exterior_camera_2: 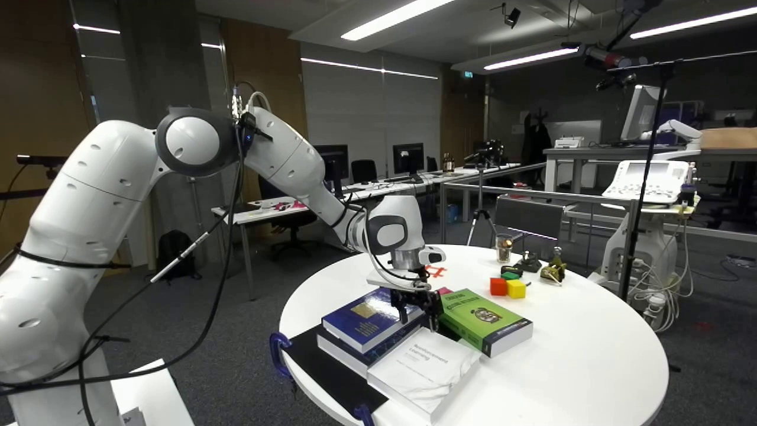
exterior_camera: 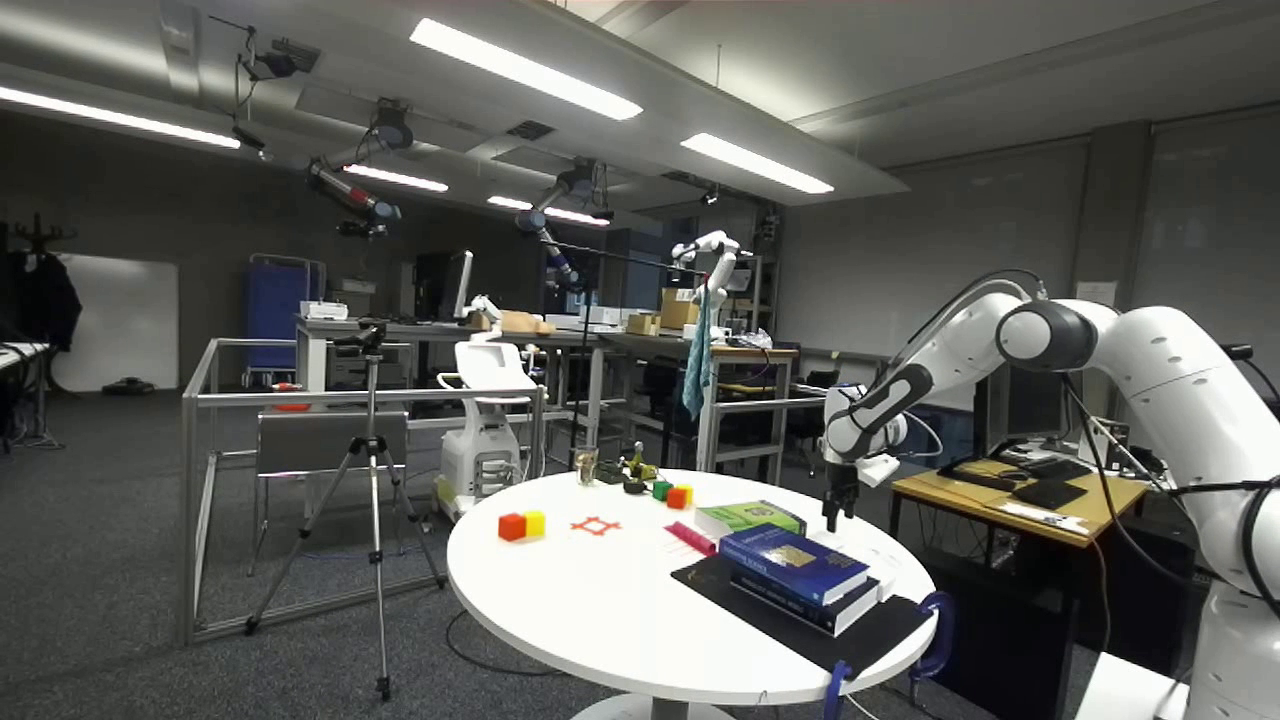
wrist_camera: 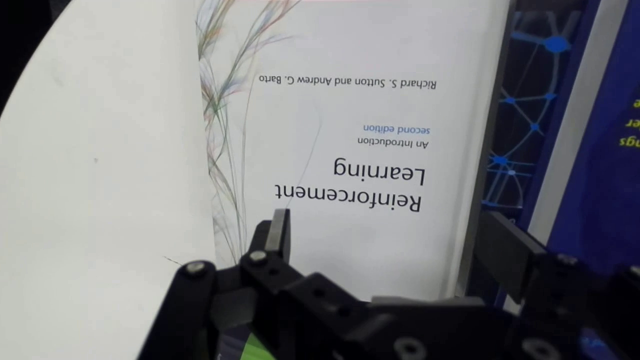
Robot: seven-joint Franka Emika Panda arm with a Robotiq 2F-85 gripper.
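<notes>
Nearest me the white book [exterior_camera_2: 423, 370] lies flat on the counter [exterior_camera_2: 568, 361], smooth cover with wispy coloured strokes, and it's not picked up yet: the hand [wrist_camera: 387, 220] is just spread wide and empty above its title end. Right beside it the glossy blue book [exterior_camera_2: 369, 322] already sits stacked on the dark book [wrist_camera: 522, 115], with the thick green book [exterior_camera_2: 482, 315] beyond. Further back: a boxy red cube [exterior_camera_2: 498, 287], a yellow cube [exterior_camera_2: 516, 289] and a clear glass [exterior_camera_2: 504, 248].
</notes>
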